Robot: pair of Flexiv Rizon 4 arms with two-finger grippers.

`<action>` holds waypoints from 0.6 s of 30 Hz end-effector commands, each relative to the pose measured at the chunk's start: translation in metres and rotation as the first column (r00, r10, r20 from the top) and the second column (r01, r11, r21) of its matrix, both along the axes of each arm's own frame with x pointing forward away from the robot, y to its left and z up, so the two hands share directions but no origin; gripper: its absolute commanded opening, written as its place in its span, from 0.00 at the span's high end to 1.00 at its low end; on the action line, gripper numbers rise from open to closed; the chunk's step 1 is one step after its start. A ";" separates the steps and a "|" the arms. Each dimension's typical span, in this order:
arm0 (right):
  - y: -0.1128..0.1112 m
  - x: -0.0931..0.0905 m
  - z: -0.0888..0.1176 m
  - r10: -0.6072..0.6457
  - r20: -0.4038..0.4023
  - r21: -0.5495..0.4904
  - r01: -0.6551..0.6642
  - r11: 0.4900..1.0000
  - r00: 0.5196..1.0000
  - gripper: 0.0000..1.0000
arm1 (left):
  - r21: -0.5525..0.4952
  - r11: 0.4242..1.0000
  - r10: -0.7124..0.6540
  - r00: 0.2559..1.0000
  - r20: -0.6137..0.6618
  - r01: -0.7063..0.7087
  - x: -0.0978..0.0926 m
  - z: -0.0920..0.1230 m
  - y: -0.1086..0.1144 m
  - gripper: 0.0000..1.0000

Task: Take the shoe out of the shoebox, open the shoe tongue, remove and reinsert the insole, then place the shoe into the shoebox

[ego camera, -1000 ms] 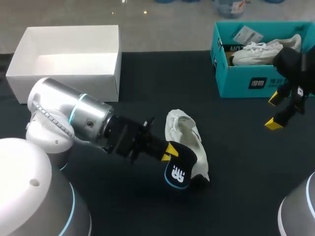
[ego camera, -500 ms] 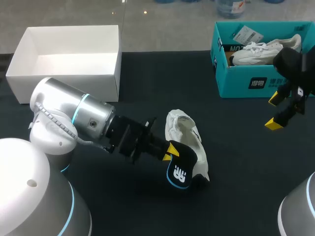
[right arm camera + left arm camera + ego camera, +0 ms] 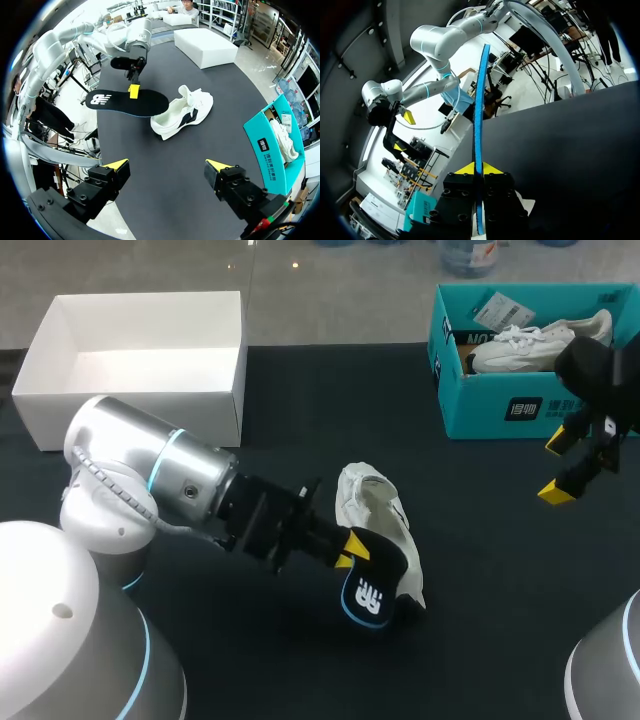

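Shoe (image 3: 378, 508) out, lying mid-frame; insole (image 3: 368, 582) removed, clamped in L gripper (image 3: 347, 546) just beside shoe. R gripper (image 3: 562, 466) fingers apart, hovers at right edge. Left to do: reinsert insole, box shoe

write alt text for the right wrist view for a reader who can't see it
The left gripper holds a black insole next to a white shoe lying on the dark table. The right gripper hangs open in front, with a teal shoebox beside it and a white box beyond the shoe.
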State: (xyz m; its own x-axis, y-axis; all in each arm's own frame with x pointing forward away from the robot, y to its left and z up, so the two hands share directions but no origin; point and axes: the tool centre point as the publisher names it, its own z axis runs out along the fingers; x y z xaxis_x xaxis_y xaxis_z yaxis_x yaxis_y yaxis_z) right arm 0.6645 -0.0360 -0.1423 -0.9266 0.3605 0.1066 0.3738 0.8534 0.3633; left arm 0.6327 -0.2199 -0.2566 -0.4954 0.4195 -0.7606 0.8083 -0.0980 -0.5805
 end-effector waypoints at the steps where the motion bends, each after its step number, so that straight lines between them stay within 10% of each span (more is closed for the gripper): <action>1: 0.001 0.003 0.000 0.002 -0.005 -0.004 -0.002 1.000 1.000 0.00 | -0.004 1.000 -0.002 1.000 0.001 0.002 -0.003 -0.001 -0.005 1.00; 18: 0.001 0.003 0.000 0.002 -0.005 -0.004 -0.002 1.000 1.000 0.00 | 0.004 1.000 0.007 1.000 -0.013 -0.007 0.006 -0.019 -0.026 1.00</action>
